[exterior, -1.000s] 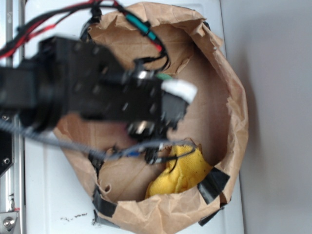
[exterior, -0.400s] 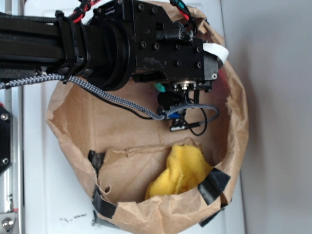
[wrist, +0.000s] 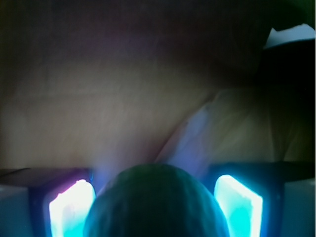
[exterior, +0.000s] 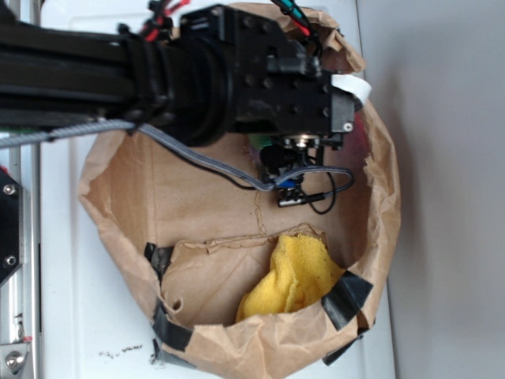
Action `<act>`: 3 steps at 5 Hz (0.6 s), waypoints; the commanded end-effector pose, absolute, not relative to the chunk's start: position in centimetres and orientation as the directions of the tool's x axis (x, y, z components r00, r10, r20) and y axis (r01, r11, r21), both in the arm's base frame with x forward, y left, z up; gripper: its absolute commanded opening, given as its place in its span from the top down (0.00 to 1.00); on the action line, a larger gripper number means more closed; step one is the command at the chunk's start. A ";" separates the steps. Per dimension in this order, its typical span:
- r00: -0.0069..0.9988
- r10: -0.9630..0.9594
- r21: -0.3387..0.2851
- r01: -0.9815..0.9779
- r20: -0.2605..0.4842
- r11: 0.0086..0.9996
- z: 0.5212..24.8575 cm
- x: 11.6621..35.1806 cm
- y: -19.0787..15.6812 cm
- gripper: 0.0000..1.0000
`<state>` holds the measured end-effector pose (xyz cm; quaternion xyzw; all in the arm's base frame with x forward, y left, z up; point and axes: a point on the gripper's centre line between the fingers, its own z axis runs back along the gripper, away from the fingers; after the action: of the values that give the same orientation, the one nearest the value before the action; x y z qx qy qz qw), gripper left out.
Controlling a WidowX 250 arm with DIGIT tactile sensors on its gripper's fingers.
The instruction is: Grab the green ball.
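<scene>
We see the black arm (exterior: 158, 79) reaching from the left across the top of a brown paper bag (exterior: 379, 229), whose rolled rim is patched with black tape (exterior: 344, 298). The gripper (wrist: 155, 197) points down into the bag's upper part. In the wrist view the ball (wrist: 155, 202) fills the lower middle as a dark green dome, sitting between the two glowing fingers (wrist: 71, 207), one on each side. The fingers stand apart with the ball in the gap; we cannot tell whether they touch it or press on it. In the exterior view only a sliver of green shows under the arm's housing, so we cannot place the ball more exactly than below the gripper, on the bag's floor near the upper wall. A crumpled yellow cloth (exterior: 293, 276) lies at the bag's lower side, well apart from the gripper. The bag sits on a white table (exterior: 87, 308).
</scene>
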<state>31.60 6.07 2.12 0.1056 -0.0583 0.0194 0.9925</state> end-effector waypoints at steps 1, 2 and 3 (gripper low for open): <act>0.989 -0.007 0.190 -0.022 0.149 0.982 2.7 32.0 5.5 1.00; 0.985 -0.020 0.136 -0.004 0.172 0.991 5.1 31.6 5.5 1.00; 0.977 -0.035 0.071 0.021 0.209 0.997 9.5 30.2 4.7 1.00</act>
<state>29.88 3.79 7.95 0.0282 -0.0769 -0.0220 0.9964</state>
